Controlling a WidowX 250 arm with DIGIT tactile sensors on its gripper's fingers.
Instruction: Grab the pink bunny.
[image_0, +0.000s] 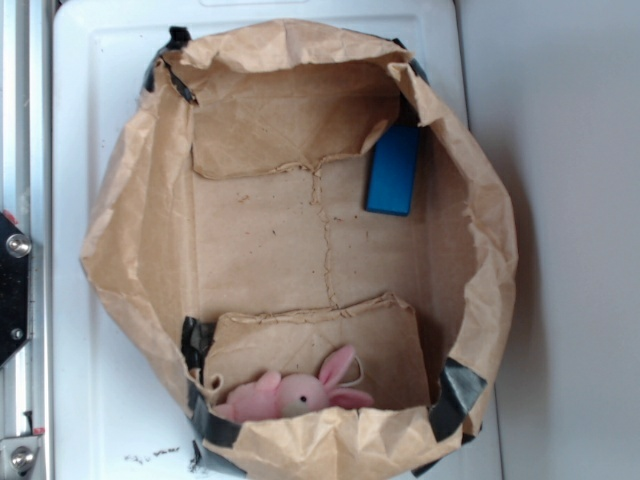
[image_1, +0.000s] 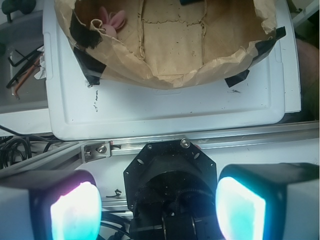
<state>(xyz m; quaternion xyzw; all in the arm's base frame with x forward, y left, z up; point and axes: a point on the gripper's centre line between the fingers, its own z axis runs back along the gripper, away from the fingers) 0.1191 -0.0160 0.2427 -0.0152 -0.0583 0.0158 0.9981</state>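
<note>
Bunny in bag, gripper empty.
Pink bunny (image_0: 283, 395) lies against the paper bag's (image_0: 120, 250) near wall, blue block (image_0: 392, 170) by the far wall. Gripper (image_1: 157, 210) jaws spread wide, outside the bag.

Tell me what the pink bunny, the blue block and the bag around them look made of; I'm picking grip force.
The pink bunny looks like soft plush fabric: fuzzy matte surface, floppy ears. The blue block seems rigid, probably plastic or foam: flat smooth faces, straight edges, too small to say which. The bag is brown kraft paper, creased and wrinkled, with black tape on its rim.
</note>
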